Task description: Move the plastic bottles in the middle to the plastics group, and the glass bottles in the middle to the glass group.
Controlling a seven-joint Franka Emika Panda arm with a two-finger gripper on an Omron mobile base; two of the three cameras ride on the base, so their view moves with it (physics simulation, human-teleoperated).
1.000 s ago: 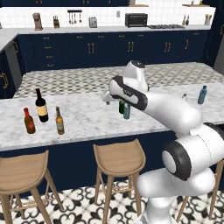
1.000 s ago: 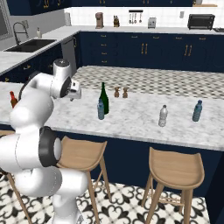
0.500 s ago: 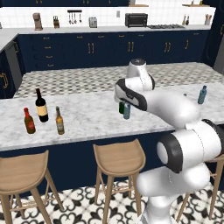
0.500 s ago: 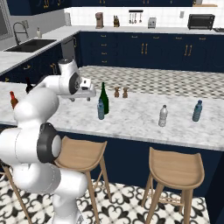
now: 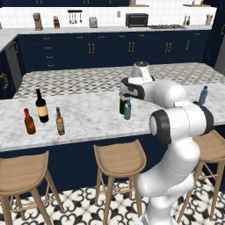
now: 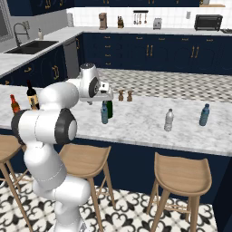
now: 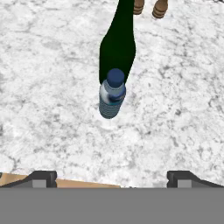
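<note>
Where bottles stand: marble counter point(image 5: 92, 116), perhaps.

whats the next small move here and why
Probably lower the open gripper straight toward the small blue-grey bottle. It stands upright on the counter, centred ahead of the fingers, untouched, with the green wine bottle close behind it.

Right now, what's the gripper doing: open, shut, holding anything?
Gripper: open and empty, fingertips wide apart above the small blue-grey bottle, which stands on the counter in front of the green wine bottle.
</note>
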